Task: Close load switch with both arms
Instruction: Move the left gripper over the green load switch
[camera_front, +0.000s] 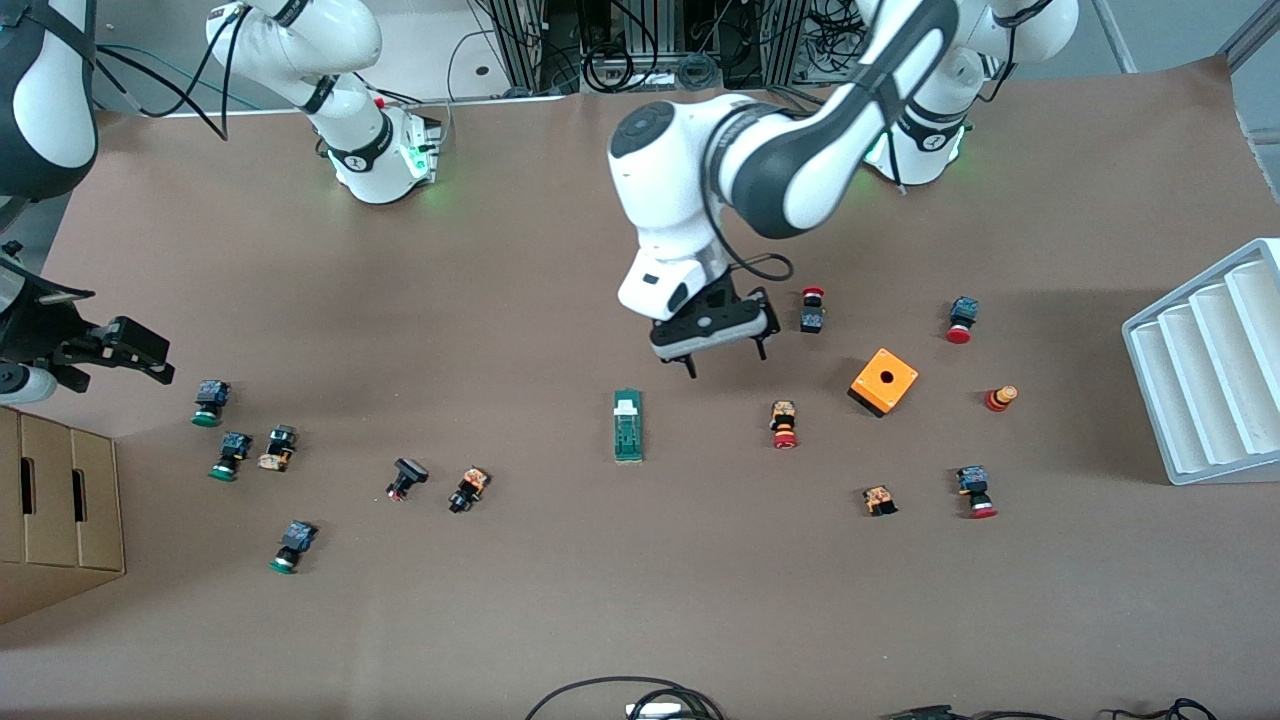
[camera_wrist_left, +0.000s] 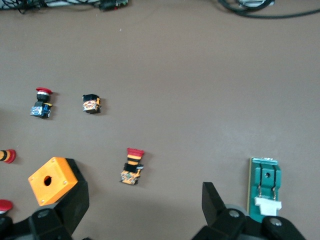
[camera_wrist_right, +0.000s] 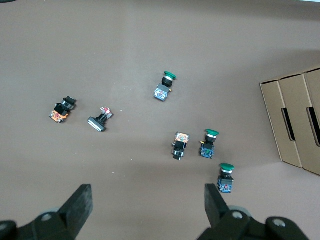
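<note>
The load switch (camera_front: 628, 425) is a narrow dark-green block with a white tab, lying flat mid-table. My left gripper (camera_front: 726, 361) hovers open over bare table between the switch and the orange box, holding nothing. In the left wrist view the load switch (camera_wrist_left: 265, 187) lies just outside one finger (camera_wrist_left: 212, 200) of the left gripper (camera_wrist_left: 145, 205). My right gripper (camera_front: 140, 350) hangs open at the right arm's end of the table, over the green-capped buttons. Only bare table shows between the fingers of the right gripper (camera_wrist_right: 148, 205), and the switch is out of that view.
An orange box with a hole (camera_front: 884, 381) and red push buttons (camera_front: 784, 424) lie toward the left arm's end. Green-capped buttons (camera_front: 209, 402) lie toward the right arm's end. A white ribbed rack (camera_front: 1210, 365) and a cardboard box (camera_front: 60, 500) stand at the table's two ends.
</note>
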